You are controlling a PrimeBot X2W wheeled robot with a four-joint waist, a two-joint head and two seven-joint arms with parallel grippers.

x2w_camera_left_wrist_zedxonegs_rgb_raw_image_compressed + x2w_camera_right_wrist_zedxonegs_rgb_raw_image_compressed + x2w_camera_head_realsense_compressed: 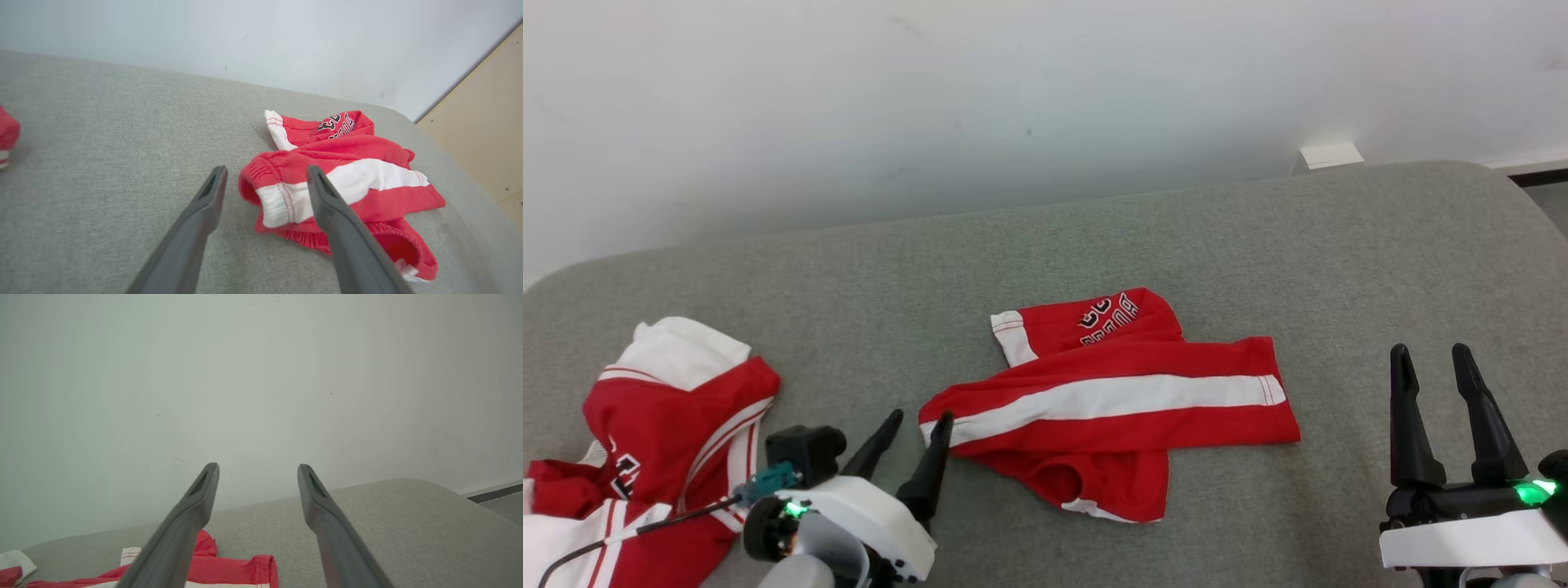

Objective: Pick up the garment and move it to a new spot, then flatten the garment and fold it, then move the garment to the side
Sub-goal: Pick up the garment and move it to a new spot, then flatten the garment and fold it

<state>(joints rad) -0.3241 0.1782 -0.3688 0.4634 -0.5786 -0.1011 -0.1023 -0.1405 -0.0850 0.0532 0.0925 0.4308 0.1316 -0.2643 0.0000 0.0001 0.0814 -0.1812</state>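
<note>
As both hands (922, 415) (1429, 349) gape, one folded garment (1111, 400), one crumpled garment (678, 416).

Black lettering (1107, 313) on the red garment (1111, 408) (creased, upside down) is unreadable.

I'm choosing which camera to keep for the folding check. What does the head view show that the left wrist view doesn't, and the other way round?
Head view adds: the right tool, open and off to the side, and a small white block at the wall's foot. Left wrist view adds: a beige surface past the cushion's end. Both: the red shorts with a white stripe on the grey cushion, the open left tool at their end, and a second red and white garment.
</note>
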